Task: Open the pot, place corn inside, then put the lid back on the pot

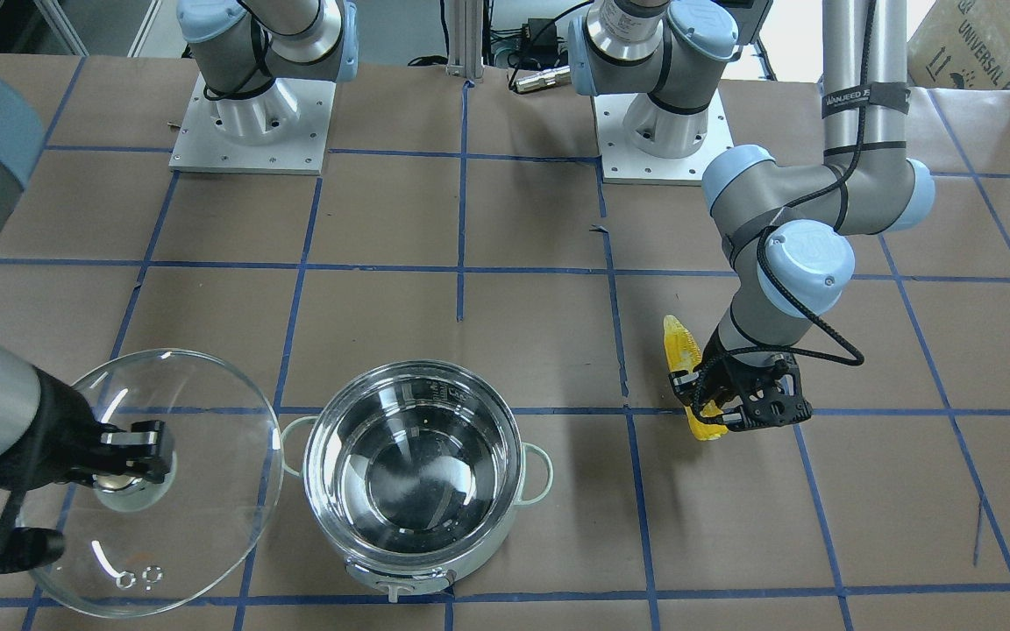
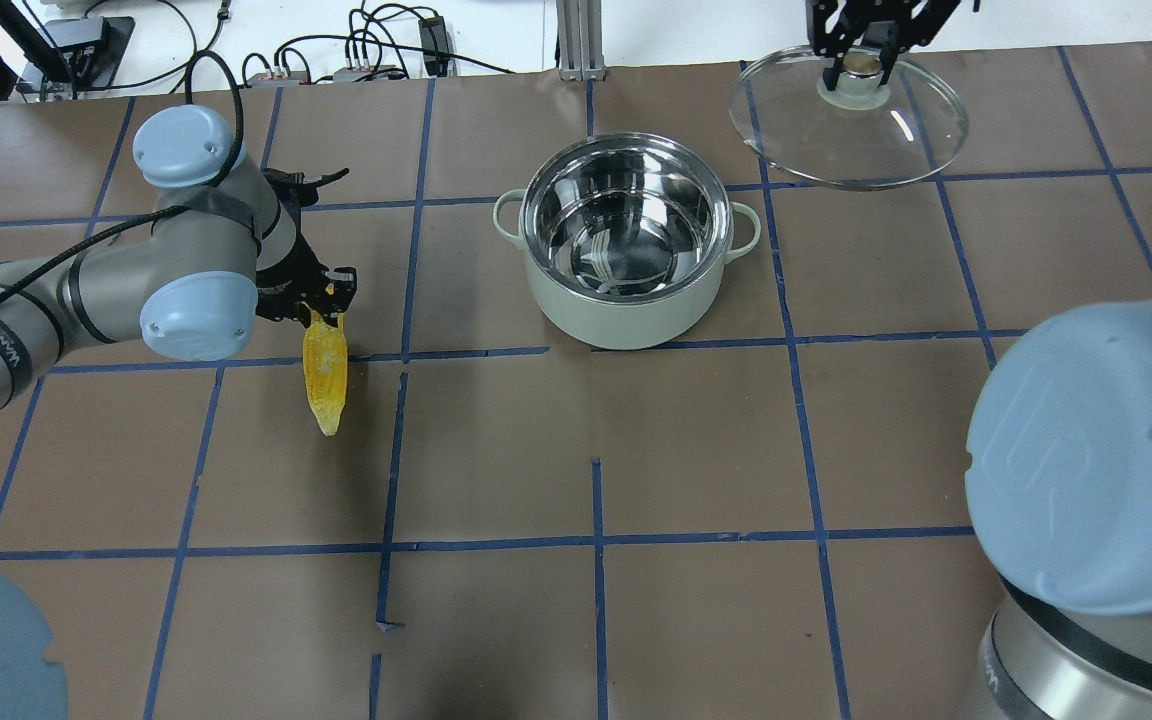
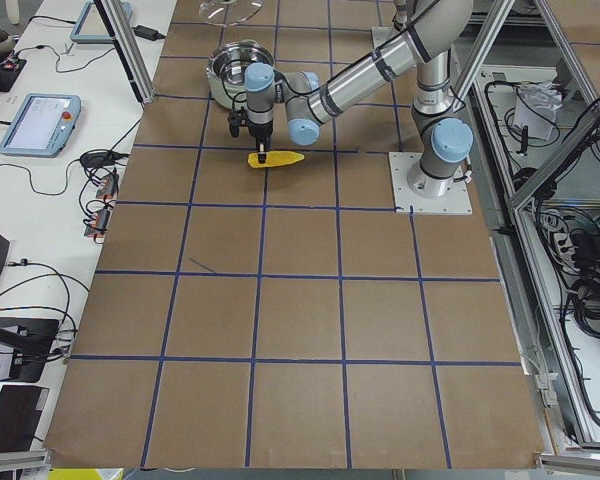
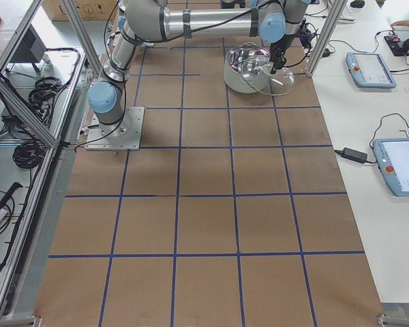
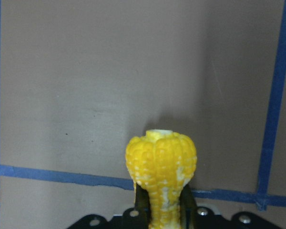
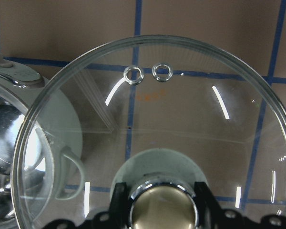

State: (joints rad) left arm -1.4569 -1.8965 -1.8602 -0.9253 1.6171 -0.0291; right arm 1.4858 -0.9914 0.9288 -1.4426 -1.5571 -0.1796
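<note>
The pot (image 2: 626, 312) stands open and empty on the bench (image 2: 696, 610), its steel inside bare. Well apart from the pot, on the robot's left of it, the left hand (image 1: 705, 407) is clenched around the thick end of the corn (image 2: 326, 378). The cob's pointed tip faces away from the pot, toward the robot's base. The cob sits low over the bench; whether it touches the paper cannot be told.

On the robot's right of the pot, and a little farther from the robot, the right hand (image 2: 861, 68) grasps the knob of the lid (image 2: 861, 140). The glass lid hangs tilted in the air, close beside the pot, with its two vent holes on the side away from the hand.
</note>
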